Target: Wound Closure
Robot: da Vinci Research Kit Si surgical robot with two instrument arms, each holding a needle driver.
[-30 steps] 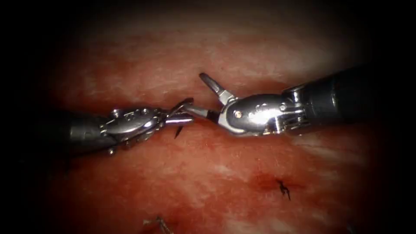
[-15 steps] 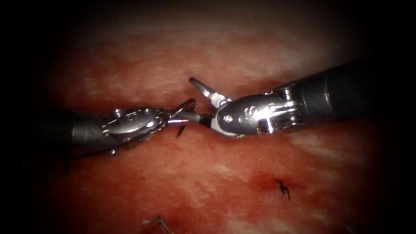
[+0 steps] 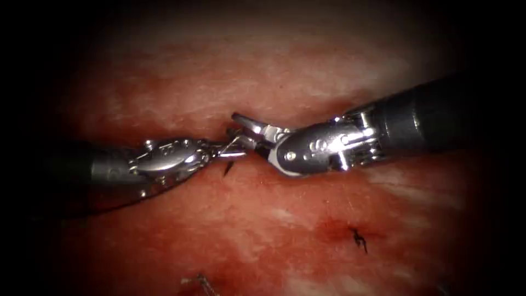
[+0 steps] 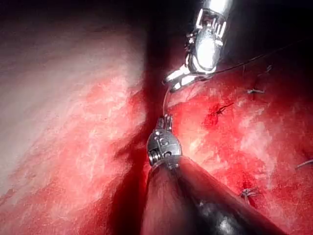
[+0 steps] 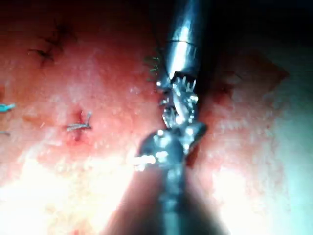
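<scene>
My left tool (image 3: 233, 153) comes in from the left and is shut on the curved needle (image 3: 233, 143) near one end. My right tool (image 3: 241, 127) meets it from the right, its jaws closed on the needle's other part just above the left jaws. The needle hangs between both tools over the dark cut (image 3: 181, 129), out of the tissue (image 3: 263, 219). A short dark end (image 3: 226, 169) points down below the left jaws. In the left wrist view the thin needle (image 4: 165, 100) bridges the left jaws (image 4: 166, 120) and the right tool (image 4: 177, 81); thread (image 4: 244, 61) trails away from there.
Knotted stitches with cut ends sit on the tissue at the lower right (image 3: 359, 238) and at the bottom edge (image 3: 203, 282). Other stitches show in the left wrist view (image 4: 220, 108) and the right wrist view (image 5: 78, 126). Red fluid wets the tissue around the cut.
The right tool has moved left toward the left jaws, and its wide-open jaws have shut on the needle. The left tool has kept its hold and barely moved.
</scene>
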